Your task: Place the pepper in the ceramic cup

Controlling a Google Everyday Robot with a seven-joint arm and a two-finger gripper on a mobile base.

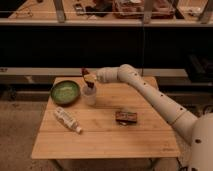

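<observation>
The ceramic cup (pixel 90 96) is a small pale handleless cup standing upright on the wooden table (pixel 105 135), just right of the green bowl. My gripper (pixel 88 79) hangs directly over the cup's mouth, with the white arm reaching in from the right. A small dark red shape, the pepper (pixel 91 85), shows at the gripper's lower end just above the cup's rim. I cannot tell whether it is still held or rests in the cup.
A round green bowl (pixel 65 92) sits at the table's back left. A white bottle (pixel 67 120) lies on its side at the front left. A reddish-brown rectangular packet (pixel 126 117) lies right of centre. Dark shelving stands behind the table.
</observation>
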